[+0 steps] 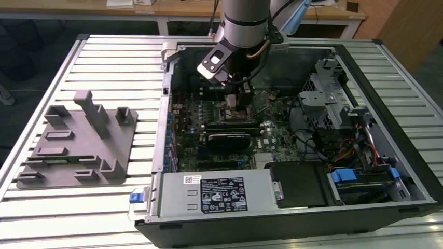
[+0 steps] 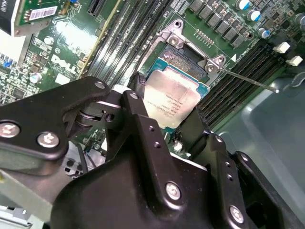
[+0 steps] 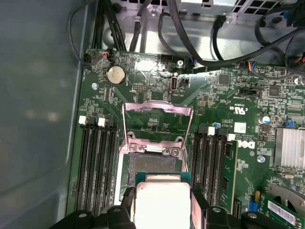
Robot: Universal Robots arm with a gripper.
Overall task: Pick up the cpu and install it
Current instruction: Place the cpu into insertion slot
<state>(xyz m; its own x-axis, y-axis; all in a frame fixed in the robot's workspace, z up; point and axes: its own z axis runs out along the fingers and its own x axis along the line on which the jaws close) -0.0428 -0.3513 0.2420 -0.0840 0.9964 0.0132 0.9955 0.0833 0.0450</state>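
Observation:
The cpu (image 2: 169, 102) is a small square chip with a silvery metal top, and my gripper (image 2: 167, 109) is shut on it, one black finger on each of two opposite edges. It hangs just over the open socket (image 3: 153, 164), covering part of it. The socket's silver load plate (image 3: 157, 121) stands tipped up and its thin lever (image 2: 248, 80) is swung out. In the first wrist view the cpu (image 3: 162, 202) sits between the fingertips (image 3: 126, 199). In the exterior view the gripper (image 1: 236, 102) reaches down into the open computer case (image 1: 360, 62) over the motherboard.
Memory slots (image 3: 95, 162) flank the socket on both sides. Black cables (image 3: 190, 33) run along the case wall. A black heatsink block (image 1: 229, 140), a power supply (image 1: 215, 194) and a drive cage (image 1: 332, 98) crowd the case. A grey fixture (image 1: 76, 145) lies at the exterior view's left.

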